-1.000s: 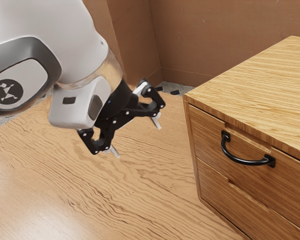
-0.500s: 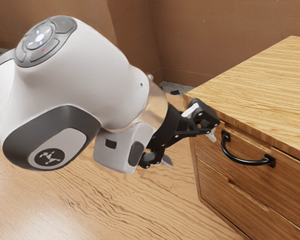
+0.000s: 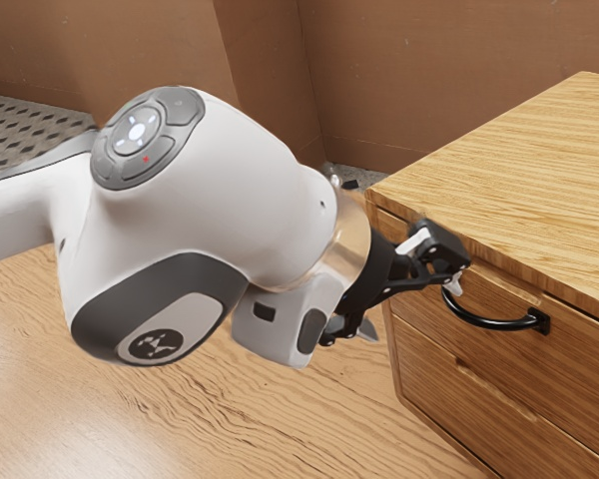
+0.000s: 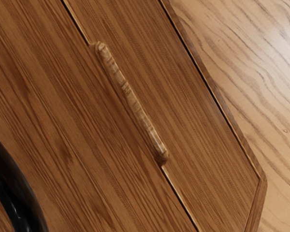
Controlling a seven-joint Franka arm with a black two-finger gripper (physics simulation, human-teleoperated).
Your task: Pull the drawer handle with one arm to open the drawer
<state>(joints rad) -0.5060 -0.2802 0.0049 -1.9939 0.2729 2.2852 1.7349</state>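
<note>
Fingers (image 3: 431,261) spread apart, upper one just beside the black handle's (image 3: 484,321) end, we hover before the top drawer (image 3: 559,359).

Cabinet (image 3: 519,180) is set on the table surface (image 3: 130,419) at the exterior view's right, with the wall (image 3: 429,70) behind it. Two drawers are stacked in its front, upper drawer (image 3: 569,349) above lower drawer (image 3: 479,409). The handle (image 3: 489,321) is mounted on the upper drawer's front. Arm (image 3: 200,249) is extended from the exterior view's left. Gripper (image 3: 409,304) is placed at the handle's left end, before the cabinet's near corner. In the wrist view a wooden lip (image 4: 130,101) is noted on the seam between two fronts, well apart from the handle (image 4: 9,193).
</note>
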